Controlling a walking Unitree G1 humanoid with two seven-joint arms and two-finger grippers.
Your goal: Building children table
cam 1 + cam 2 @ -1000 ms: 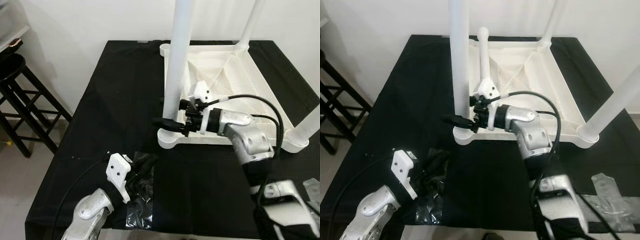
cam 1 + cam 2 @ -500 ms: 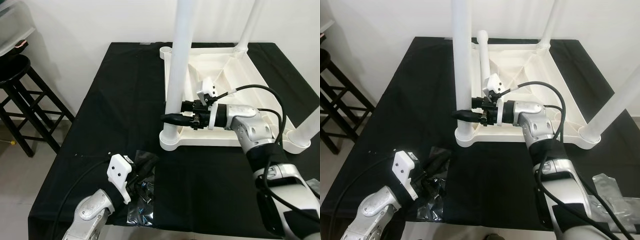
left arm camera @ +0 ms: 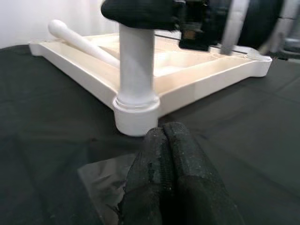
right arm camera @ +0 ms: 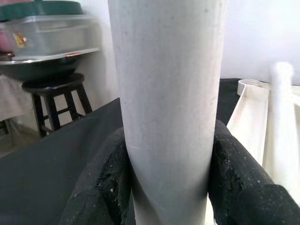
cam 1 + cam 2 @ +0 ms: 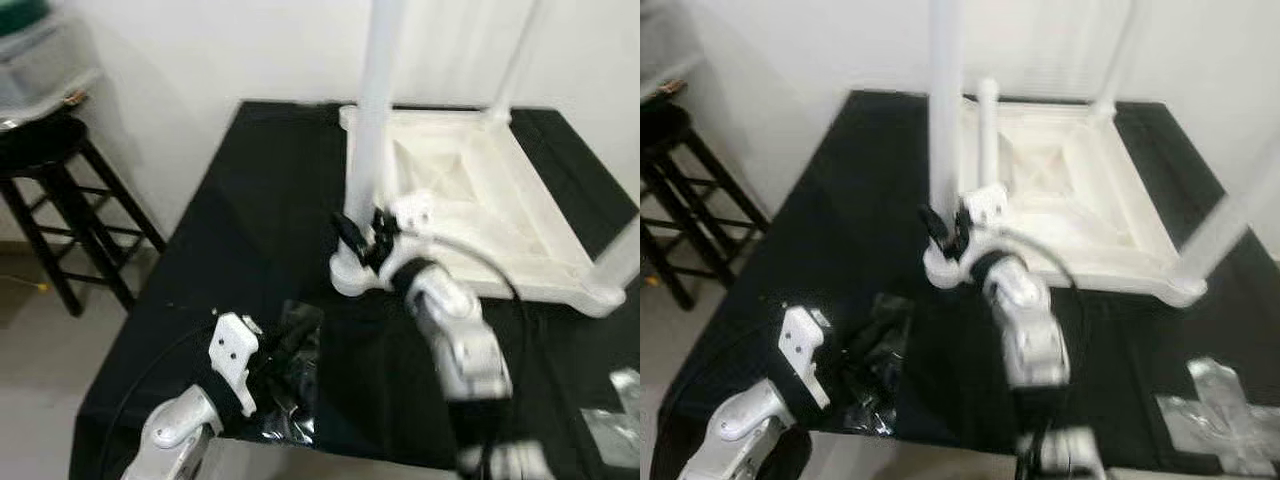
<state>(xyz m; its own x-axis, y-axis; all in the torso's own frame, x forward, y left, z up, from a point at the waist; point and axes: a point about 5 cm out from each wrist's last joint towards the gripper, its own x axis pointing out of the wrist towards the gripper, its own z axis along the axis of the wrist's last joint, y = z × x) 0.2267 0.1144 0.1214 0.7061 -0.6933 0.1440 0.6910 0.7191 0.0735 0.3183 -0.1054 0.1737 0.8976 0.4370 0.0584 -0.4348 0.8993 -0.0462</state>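
Observation:
A white children's table top (image 5: 545,283) lies upside down on a black-covered table. An upright white leg (image 5: 378,120) stands in its near left corner socket (image 3: 136,112). My right gripper (image 5: 357,236) is shut on this leg low down; in the right wrist view the leg (image 4: 168,93) sits between both fingers (image 4: 105,187). A loose leg (image 5: 988,130) lies inside the frame. My left gripper (image 3: 168,178) is shut, with its fingertips resting on a crumpled clear plastic bag (image 5: 297,368) at the near left of the table. The head views are blurred.
Two more legs stand in the far right (image 5: 515,60) and near right (image 5: 625,255) corners. A black stool (image 5: 50,190) stands left of the table, with a pan and a plastic box (image 4: 51,33) stacked on it. Another clear bag (image 5: 1220,410) lies near right.
The head camera has shifted and blurred. My right forearm has swung round to the near side of the leg, still gripping it low down. The left gripper stays on the bag.

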